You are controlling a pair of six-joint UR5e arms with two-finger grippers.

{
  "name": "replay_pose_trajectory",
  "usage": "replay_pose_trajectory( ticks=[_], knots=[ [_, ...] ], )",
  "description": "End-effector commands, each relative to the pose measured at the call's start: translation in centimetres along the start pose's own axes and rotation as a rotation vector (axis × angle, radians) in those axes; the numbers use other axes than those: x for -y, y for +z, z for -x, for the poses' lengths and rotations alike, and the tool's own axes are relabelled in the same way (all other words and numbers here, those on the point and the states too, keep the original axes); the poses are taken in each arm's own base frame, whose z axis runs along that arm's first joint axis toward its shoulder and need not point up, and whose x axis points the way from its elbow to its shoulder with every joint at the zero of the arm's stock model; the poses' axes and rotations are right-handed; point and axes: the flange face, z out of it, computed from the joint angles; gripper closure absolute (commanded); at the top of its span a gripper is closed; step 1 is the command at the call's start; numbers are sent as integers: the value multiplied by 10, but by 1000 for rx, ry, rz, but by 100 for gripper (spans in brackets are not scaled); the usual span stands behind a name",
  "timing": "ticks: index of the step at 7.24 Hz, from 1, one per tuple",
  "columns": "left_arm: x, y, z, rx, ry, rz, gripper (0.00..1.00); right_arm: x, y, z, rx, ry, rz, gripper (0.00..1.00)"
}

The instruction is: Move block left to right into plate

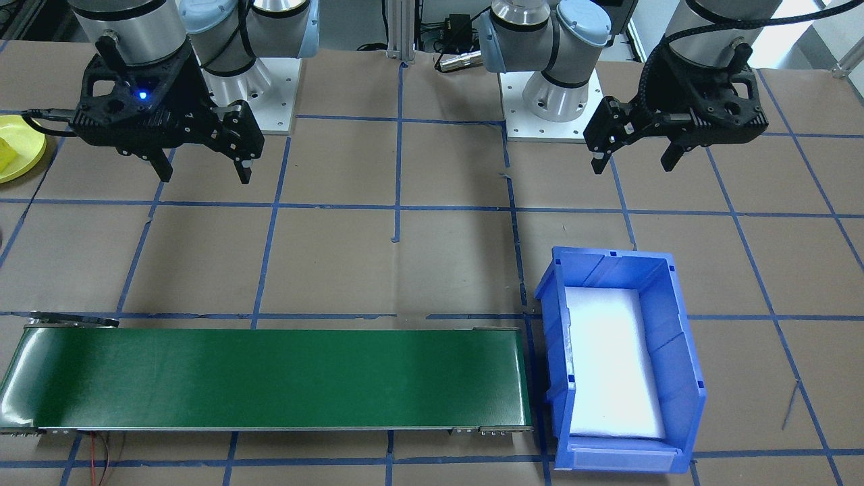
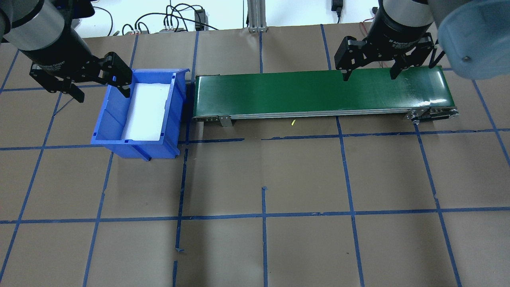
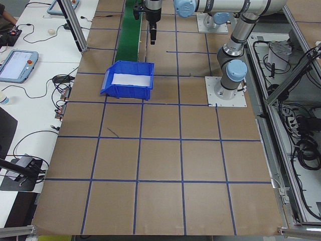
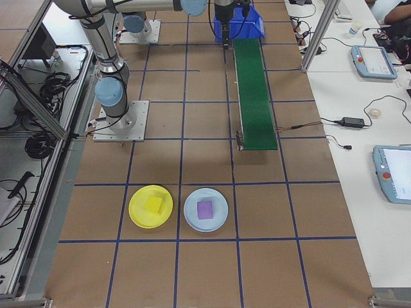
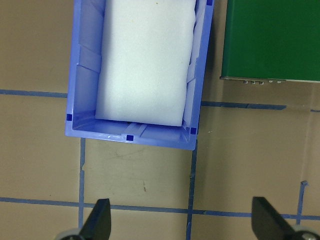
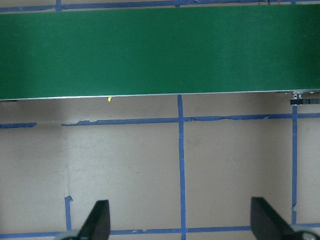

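- Left gripper (image 2: pixel 101 81) hangs spread wide and empty beside the blue bin (image 2: pixel 119 113); right gripper (image 2: pixel 368 75) likewise spread, empty, beside the green conveyor belt (image 2: pixel 303 93)
- Yellow block (image 4: pixel 153 204) lies in the yellow plate (image 4: pixel 138 215); 1 purple block (image 4: pixel 204 209) sits on the neighbouring pale-blue plate (image 4: pixel 191 215)

Two plates sit on the table (image 4: pixel 270 212): one yellow plate (image 4: pixel 150 206) and one pale blue plate (image 4: pixel 205 209). There are two blocks, a yellow block (image 4: pixel 153 205) and a purple block (image 4: pixel 204 209). One blue bin (image 1: pixel 617 354), one green conveyor belt (image 1: pixel 270 379), and two grippers, the left gripper (image 1: pixel 634 156) and the right gripper (image 1: pixel 204 169).
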Motion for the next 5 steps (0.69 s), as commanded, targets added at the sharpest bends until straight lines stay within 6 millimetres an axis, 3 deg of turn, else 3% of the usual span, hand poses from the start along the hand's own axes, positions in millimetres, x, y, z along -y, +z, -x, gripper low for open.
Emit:
replay_pose_trajectory(
  ticks=[1, 5],
  knots=[
    [0, -1, 0, -1, 0, -2, 0, -5, -17, 0, -7, 36, 55, 0],
    [-4, -2, -4, 11, -3, 8, 0, -4, -24, -10, -16, 55, 64, 0]
  ],
)
